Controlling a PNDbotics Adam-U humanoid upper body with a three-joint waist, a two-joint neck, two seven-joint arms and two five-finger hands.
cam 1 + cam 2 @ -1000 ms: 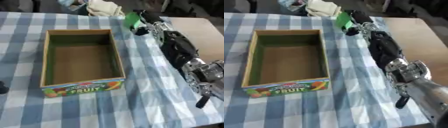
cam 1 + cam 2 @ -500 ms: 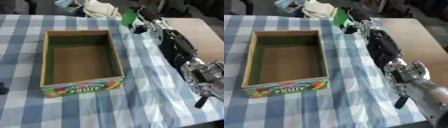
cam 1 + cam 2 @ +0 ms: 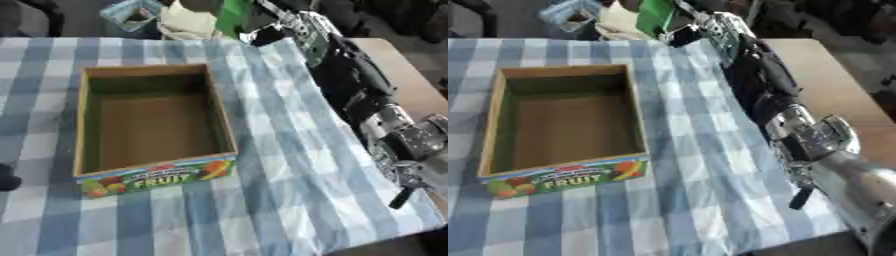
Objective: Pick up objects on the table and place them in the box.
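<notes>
An open cardboard box with a colourful "FRUIT" label on its front wall stands left of centre on the blue-checked cloth, and nothing shows inside it. My right arm reaches from the lower right up to the far edge. There my right hand is shut on a green object, held in the air above the cloth's far edge, beyond the box's far right corner. My left hand is only a dark shape at the left edge.
Beyond the far edge lie a cream bundle and a pale blue container. Bare wooden tabletop shows to the right of the cloth. The cloth hangs over the near edge.
My right hand has carried the green object up in the picture and to the left, off the cloth. The box has stayed where it was.
</notes>
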